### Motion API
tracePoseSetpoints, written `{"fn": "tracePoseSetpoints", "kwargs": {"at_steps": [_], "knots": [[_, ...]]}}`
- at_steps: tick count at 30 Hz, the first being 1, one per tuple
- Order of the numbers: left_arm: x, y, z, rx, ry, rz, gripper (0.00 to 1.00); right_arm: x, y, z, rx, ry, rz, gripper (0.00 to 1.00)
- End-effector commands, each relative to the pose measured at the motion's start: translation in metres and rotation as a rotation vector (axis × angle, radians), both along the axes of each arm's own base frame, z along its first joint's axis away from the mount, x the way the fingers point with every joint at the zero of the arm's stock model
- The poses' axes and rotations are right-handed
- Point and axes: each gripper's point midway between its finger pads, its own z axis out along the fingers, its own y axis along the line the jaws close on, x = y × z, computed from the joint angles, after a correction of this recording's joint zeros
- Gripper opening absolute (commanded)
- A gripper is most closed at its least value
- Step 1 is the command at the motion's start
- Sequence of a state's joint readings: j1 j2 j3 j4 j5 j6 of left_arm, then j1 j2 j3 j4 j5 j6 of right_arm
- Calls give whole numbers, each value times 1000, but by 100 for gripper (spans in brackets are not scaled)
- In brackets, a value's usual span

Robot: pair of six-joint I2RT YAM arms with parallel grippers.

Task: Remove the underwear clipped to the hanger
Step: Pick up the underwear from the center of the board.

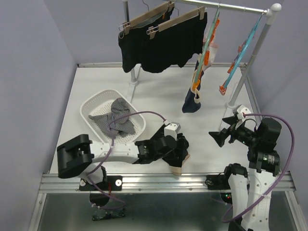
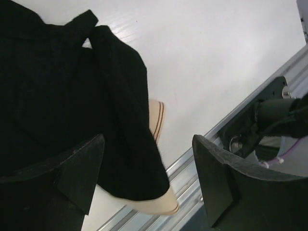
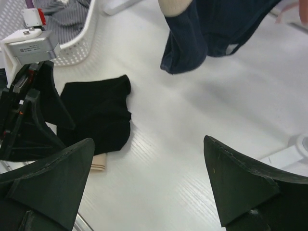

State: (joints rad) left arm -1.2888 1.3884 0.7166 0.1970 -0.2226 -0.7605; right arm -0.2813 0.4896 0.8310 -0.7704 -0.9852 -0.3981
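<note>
At the far left we see a white basket [image 1: 89,103] on the table [image 1: 159,96], holding a crumpled grey-striped piece [image 1: 115,120]. Just right of it the left arm lies low, and the left gripper [image 2: 148,144] hangs with its fingers spread wide over a black piece [image 3: 103,113] that lies flat on the table near the front edge. A beige band [image 2: 156,118] shows from under it. Behind, two black shorts [image 1: 132,45] [image 1: 175,43] hang side by side, clipped to wooden hangers [image 1: 144,17] on the rail [image 1: 226,6]. Further right, a navy piece [image 1: 191,103] dangles from a clip hanger [image 1: 204,53], its lower end close above the table. At the right, the right gripper [image 3: 149,140] hovers with fingers apart and nothing between them, pointing towards the navy piece but apart from it.
</note>
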Motion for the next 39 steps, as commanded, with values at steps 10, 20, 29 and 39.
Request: {"fn": "tracePoseSetpoints", "kwargs": {"at_steps": [10,20,29,39], "knots": [[2,-37,-89,531,79,270,70,6,-14,-7,-12,-83,-126,100],[6,-27,-92,555,10,322,24,3,-15,-4,-19,-109,-145,100],[24,-17,-10,426,-253,239,1,2,-17,-3,-21,-118,-159,100],[59,40,83,361,-427,367,0,3,-18,-2,-21,-118,-165,100]]}}
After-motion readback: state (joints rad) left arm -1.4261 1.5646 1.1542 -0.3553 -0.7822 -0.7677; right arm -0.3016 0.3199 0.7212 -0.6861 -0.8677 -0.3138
